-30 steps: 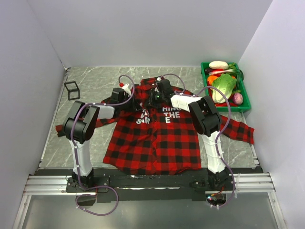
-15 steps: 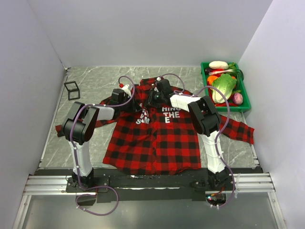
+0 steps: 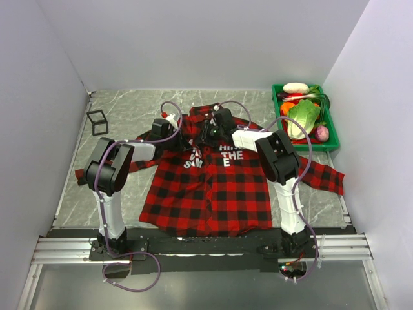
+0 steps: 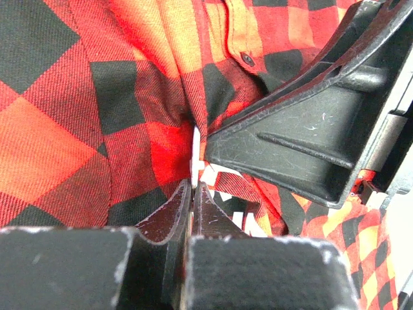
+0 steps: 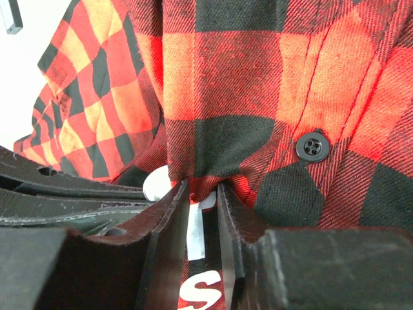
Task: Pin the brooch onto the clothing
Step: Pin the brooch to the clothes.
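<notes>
The left pincer (image 4: 192, 187) stays clamped on the white brooch at the red-and-black plaid shirt (image 3: 213, 187), while the right pincer (image 5: 201, 190) has slightly slackened its grip on a neighbouring fold, perhaps releasing.

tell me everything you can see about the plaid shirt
The shirt is red-and-black plaid woven cloth, long-sleeved, collared, with dark buttons and white block letters across the chest. It lies front up on the table, sleeves spread, collar at the far end. Near the letters the right hand pinches up a fold of it while the left hand holds the brooch against it.
</notes>
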Controlling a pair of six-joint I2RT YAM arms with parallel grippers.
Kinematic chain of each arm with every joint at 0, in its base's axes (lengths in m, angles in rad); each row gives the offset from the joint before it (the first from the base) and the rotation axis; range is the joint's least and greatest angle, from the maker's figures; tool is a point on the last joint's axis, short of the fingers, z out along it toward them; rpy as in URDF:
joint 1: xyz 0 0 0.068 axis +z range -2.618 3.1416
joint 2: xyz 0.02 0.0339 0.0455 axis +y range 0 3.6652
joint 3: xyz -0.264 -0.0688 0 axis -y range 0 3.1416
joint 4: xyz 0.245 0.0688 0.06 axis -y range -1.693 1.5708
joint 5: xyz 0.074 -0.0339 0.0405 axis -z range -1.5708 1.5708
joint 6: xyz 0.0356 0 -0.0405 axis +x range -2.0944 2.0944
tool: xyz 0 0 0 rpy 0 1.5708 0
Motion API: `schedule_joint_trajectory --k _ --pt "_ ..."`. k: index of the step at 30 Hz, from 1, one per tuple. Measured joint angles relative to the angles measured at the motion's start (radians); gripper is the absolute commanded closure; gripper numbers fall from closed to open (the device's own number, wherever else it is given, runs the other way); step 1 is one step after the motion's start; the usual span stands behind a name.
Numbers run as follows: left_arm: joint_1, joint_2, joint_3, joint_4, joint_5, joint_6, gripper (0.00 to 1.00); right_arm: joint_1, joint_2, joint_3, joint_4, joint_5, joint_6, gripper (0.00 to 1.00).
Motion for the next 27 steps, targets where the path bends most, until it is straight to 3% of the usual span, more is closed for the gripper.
schedule_joint_trajectory --k 27 --pt "0.032 0.038 0.000 0.038 0.109 -0.046 0.99 -0.042 -0.024 -0.114 0.141 -0.113 0.044 0.62"
